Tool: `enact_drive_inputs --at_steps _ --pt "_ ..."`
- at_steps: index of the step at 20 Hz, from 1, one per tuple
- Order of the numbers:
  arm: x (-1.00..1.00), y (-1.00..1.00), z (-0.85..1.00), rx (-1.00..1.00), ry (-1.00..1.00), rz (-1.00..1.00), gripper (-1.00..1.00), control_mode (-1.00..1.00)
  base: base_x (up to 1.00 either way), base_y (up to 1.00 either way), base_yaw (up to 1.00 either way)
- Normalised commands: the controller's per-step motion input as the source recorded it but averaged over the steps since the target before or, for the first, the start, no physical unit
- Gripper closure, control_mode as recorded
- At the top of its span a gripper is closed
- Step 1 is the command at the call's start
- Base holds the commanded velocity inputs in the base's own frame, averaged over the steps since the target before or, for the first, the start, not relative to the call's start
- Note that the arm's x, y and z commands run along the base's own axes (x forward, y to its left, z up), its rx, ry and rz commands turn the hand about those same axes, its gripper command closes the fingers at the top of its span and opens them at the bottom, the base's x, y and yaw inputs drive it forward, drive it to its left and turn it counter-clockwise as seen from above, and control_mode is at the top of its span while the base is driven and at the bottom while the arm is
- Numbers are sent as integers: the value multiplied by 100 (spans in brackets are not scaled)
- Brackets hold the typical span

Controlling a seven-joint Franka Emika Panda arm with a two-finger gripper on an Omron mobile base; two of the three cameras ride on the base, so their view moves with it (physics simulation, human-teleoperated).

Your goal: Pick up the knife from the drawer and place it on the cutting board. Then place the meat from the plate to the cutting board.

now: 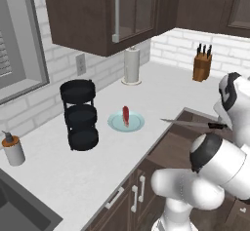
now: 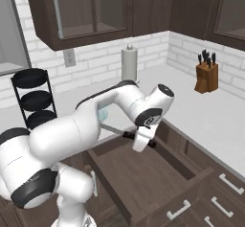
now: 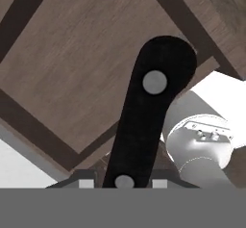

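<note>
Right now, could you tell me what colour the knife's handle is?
Black, with silver rivets; the knife handle shows best in the hand view.

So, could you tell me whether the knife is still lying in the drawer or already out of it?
Out. The knife hangs level above the open drawer, its black handle clamped in the gripper.

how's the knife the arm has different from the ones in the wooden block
The knife lies roughly level in the gripper above the open drawer, silver blade bare; the block knives stand upright on the counter, blades sunk in the knife block with handles alone showing. Both have dark handles.
</note>
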Motion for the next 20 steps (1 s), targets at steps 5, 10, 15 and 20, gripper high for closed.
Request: enact_drive_inputs --at_steps 5,10,15,20 --pt "0 32 32 -1 -4 10 100 -100 0 0 0" --pt "8 56 17 0 -11 11 100 -100 0 0 0" --pt "18 51 1 0 -3 3 100 -100 0 0 0" --pt "3 66 0 -3 0 0 100 -100 0 0 0"
